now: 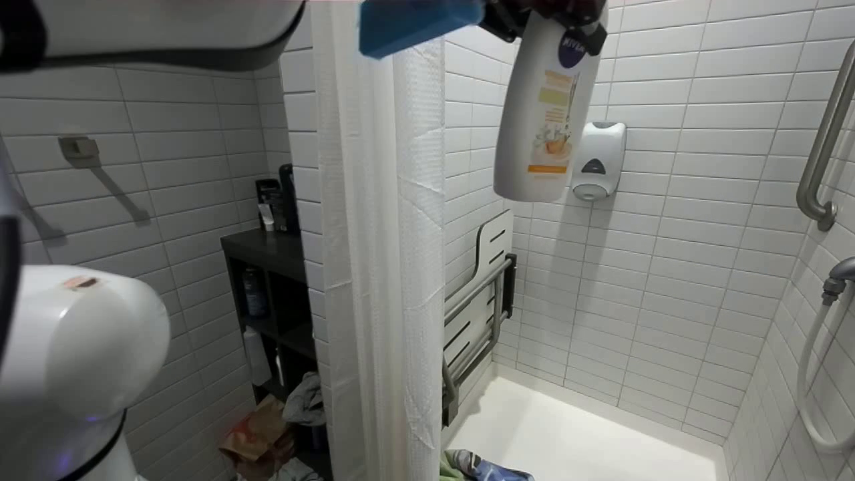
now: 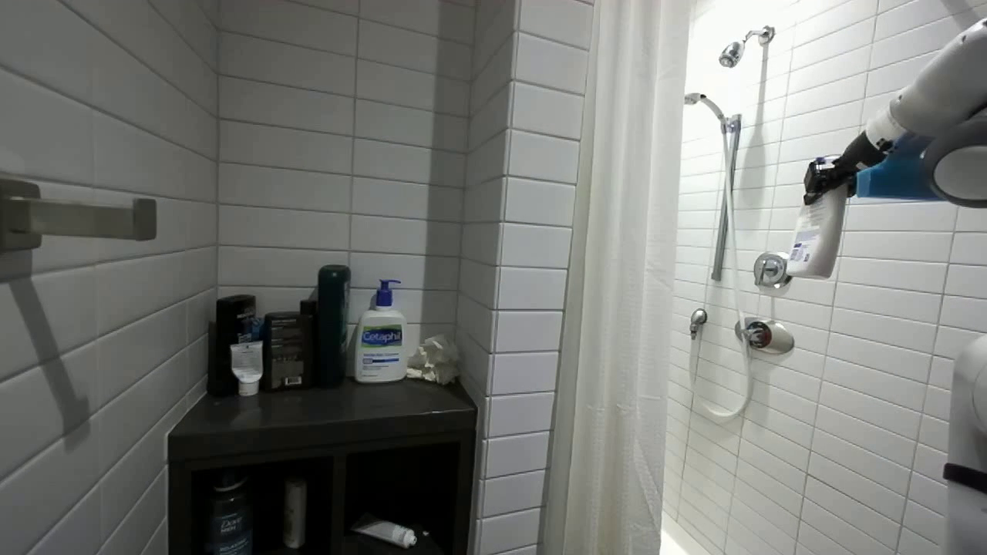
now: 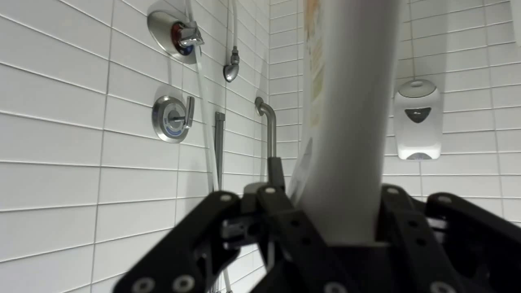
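Observation:
A white Nivea bottle with an orange and yellow label hangs in the air, slightly tilted. My gripper is shut around its upper part. The bottle also shows in an exterior view, in front of the tiled shower wall. In the wrist view the bottle stands between the two black fingers, its near end close to the palm. The gripper is partly cut off at the top edge of an exterior view. The bottle's top end is mostly hidden by the gripper.
A white dispenser is on the wall behind the bottle. A shower curtain hangs beside it. A folded seat, grab bar, shower valve and hose are nearby. A dark shelf bears several bottles.

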### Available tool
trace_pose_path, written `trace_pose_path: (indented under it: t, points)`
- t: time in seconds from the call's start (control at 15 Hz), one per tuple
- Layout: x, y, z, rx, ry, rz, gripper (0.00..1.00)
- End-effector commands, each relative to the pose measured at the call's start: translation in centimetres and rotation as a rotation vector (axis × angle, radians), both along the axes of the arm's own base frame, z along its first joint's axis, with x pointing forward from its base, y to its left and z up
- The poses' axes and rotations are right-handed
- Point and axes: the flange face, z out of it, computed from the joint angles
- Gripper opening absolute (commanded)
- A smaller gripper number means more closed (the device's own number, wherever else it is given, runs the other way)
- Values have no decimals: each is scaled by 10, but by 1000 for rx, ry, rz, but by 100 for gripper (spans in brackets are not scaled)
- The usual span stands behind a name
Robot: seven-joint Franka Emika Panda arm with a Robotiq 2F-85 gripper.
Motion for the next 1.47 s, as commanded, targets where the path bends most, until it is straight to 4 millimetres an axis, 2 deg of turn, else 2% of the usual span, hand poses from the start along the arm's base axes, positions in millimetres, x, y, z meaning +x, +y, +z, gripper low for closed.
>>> trace_pose_path:
  t: [0.0, 0.27, 0.6, 0.93, 1.4]
  points:
    - [19, -40, 40, 22, 14, 95, 16]
    - [28, -64, 54, 66, 48, 181, 16]
    - [52, -83, 42, 163, 149, 254, 16]
    - [69, -91, 30, 217, 234, 276, 16]
    - [75, -99, 26, 233, 322, 300, 16]
